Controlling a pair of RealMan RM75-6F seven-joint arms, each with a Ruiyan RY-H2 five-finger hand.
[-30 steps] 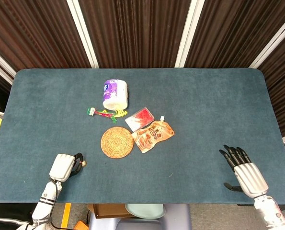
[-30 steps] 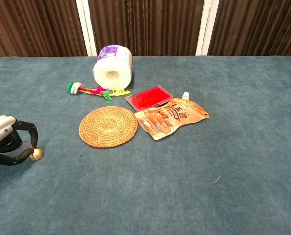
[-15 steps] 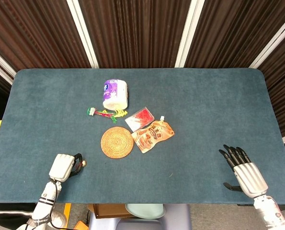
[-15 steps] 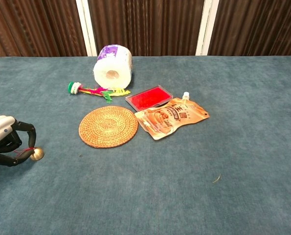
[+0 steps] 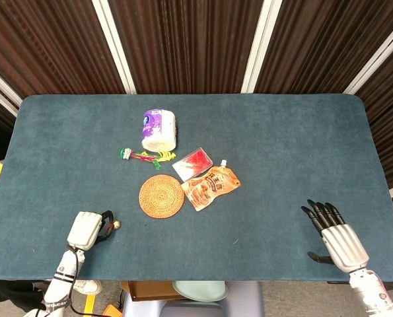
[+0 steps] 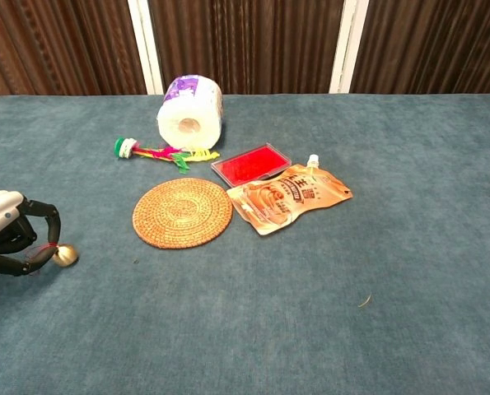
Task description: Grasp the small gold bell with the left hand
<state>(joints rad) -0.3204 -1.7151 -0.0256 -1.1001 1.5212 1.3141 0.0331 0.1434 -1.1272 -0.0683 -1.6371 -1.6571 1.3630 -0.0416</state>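
The small gold bell (image 6: 64,255) sits at the tips of my left hand (image 6: 10,234), low on the left of the blue table (image 6: 352,346). Curled dark fingers (image 6: 49,216) close around it from above and below, and a thin red string runs from the bell into the hand. The head view shows that bell (image 5: 116,225) just right of the left hand (image 5: 87,230), near the table's front edge. My right hand (image 5: 335,234) rests at the front right, holding nothing, with its fingers stretched out and apart; the chest view does not show it.
A woven round coaster (image 6: 182,212) lies mid-table. Beside it are an orange spouted pouch (image 6: 287,196) and a red flat box (image 6: 251,164). Further back are a toilet paper roll (image 6: 190,113) and a colourful feathered toy (image 6: 164,152).
The bell has shifted slightly up and to the right with the left hand's fingertips. The right hand has not moved.
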